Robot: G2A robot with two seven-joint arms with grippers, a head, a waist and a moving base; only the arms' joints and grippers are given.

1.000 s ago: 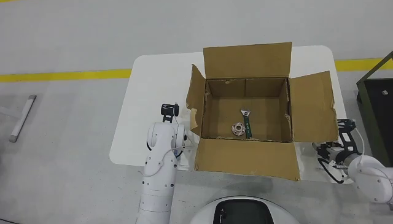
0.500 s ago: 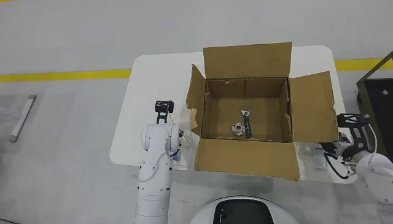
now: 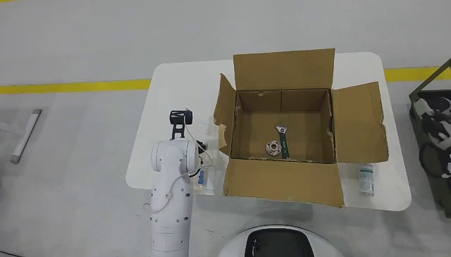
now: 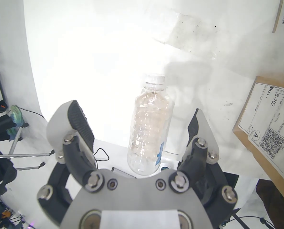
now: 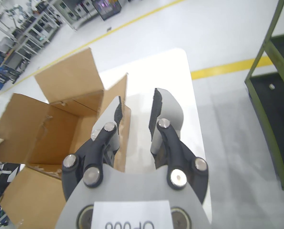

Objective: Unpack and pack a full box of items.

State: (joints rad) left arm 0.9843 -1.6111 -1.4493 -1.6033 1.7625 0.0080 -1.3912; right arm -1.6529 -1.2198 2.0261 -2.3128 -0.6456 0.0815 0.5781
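Note:
An open cardboard box point(image 3: 282, 182) stands mid-table. Inside it lie a green-handled wrench point(image 3: 282, 141) and a round metal part point(image 3: 272, 146). A clear plastic bottle point(image 4: 151, 129) lies on the table left of the box, cap pointing away from my wrist, its base at the table's front edge. My left gripper point(image 4: 136, 115) hangs open above the bottle, one finger on each side, not touching. A small white bottle point(image 3: 366, 179) lies right of the box. My right gripper point(image 5: 138, 98) is open and holds nothing, off the table's right end.
A clear plastic bag point(image 4: 180, 32) lies flat on the table beyond the bottle. The box's left flap point(image 4: 270, 129) juts out close to my left gripper. A green metal rack point(image 5: 270, 91) stands on the floor to the right of the table.
My right arm has pulled back to the right, off the table, uncovering the small white bottle. My left arm has shifted a little to the left.

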